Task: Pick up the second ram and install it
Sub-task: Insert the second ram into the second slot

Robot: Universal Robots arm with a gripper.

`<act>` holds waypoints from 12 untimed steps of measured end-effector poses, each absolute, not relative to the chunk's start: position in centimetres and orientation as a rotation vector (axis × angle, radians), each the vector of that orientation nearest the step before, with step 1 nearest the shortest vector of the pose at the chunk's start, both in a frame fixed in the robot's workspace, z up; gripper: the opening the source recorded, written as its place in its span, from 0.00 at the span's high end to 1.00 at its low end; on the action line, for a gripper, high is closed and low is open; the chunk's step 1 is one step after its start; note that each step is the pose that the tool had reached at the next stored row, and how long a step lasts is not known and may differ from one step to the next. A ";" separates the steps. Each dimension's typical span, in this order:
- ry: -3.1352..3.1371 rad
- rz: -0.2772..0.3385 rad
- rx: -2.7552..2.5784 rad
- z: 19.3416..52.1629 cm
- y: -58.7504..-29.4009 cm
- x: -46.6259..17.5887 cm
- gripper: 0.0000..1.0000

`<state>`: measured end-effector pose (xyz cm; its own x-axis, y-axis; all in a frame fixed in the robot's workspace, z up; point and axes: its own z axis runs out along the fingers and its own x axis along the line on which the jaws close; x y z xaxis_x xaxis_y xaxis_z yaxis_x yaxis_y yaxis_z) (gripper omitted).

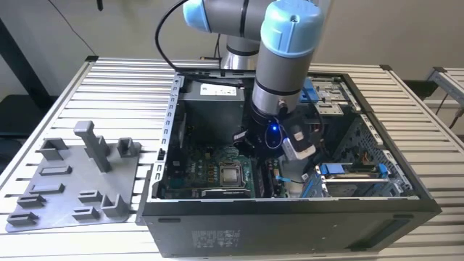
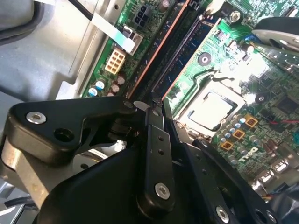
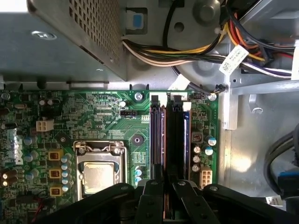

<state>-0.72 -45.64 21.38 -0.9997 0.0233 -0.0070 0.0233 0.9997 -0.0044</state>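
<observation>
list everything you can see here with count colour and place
table: 1, pale slatted metal, under everything
fixture plate: 1, grey with upright posts, exterior view's left
case: 1, black, open, centre
power supply: 1, grey box, inside case
motherboard: 1, green, case floor
cpu socket: 1, silver, on motherboard
ram: dark sticks in slots beside socket
cables: a bundle, mixed colours, by power supply
arm: 1, grey and blue, reaching into case
tool: 1, black, over ram slots

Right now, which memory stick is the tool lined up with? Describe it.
In the open computer case, find the silver processor socket on the green motherboard. Two dark memory sticks stand side by side next to it; the tool sits over the copper-edged stick nearer the socket, not the blue-edged stick.
</observation>
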 end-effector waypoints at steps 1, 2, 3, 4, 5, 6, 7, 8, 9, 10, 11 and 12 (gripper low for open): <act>3.134 -0.006 0.037 21.3 -45.6 -0.7 0.86; 3.135 -0.006 0.037 21.3 -45.6 -0.7 0.86; 3.135 -0.006 0.037 21.3 -45.6 -0.7 0.86; 3.135 -0.007 0.037 21.3 -45.6 -0.7 0.86; 3.135 -0.007 0.037 21.3 -45.6 -0.7 0.86; 3.135 -0.007 0.036 21.3 -45.6 -0.7 0.86; 3.134 -0.008 0.036 21.3 -45.6 -0.7 0.86; 3.134 -0.008 0.036 21.3 -45.6 -0.7 0.86; 3.134 -0.008 0.036 21.3 -45.6 -0.7 0.86; 3.134 -0.008 0.036 21.3 -45.6 -0.7 0.84; 3.134 -0.009 0.036 21.3 -45.6 -0.7 0.84; 3.134 -0.010 0.036 21.3 -45.6 -0.7 0.78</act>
<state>-0.71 -45.63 21.29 -0.9997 0.0232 -0.0070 0.0233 0.9997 -0.0061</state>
